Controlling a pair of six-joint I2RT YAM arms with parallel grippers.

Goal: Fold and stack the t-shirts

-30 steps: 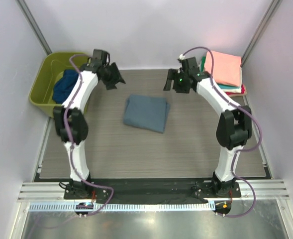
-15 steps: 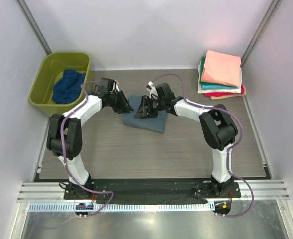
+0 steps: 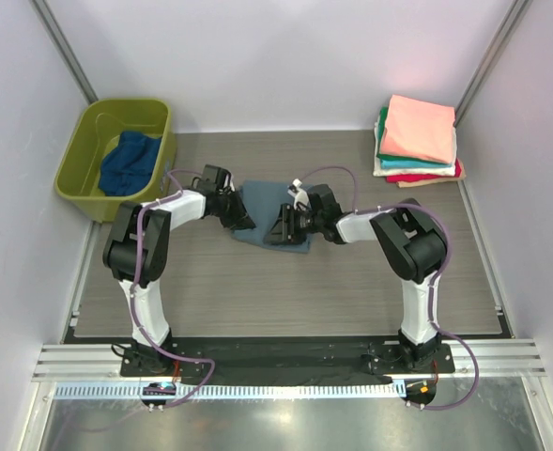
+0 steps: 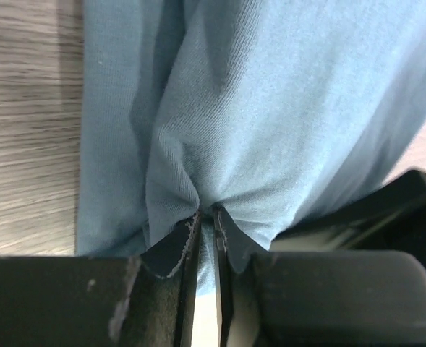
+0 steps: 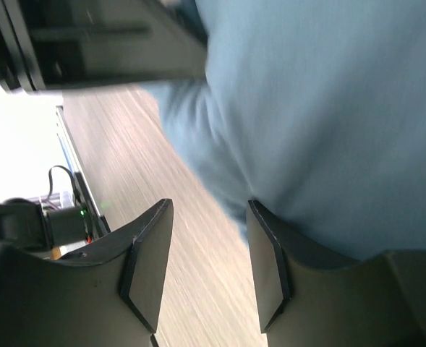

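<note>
The grey-blue shirt [image 3: 265, 197] lies folded mid-surface [image 3: 257, 291]. My left gripper [image 4: 205, 230] pinches a pucker of its edge. My right gripper [image 5: 209, 207] is spread at the shirt's near edge, just beside the left one. Folded shirts [image 3: 417, 132] sit stacked far right, and a navy shirt [image 3: 130, 162] lies in the tub [image 3: 77, 158].

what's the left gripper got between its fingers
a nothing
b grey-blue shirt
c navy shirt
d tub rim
b: in the left wrist view the left gripper is pinched shut on a puckered fold of the grey-blue shirt.
</note>
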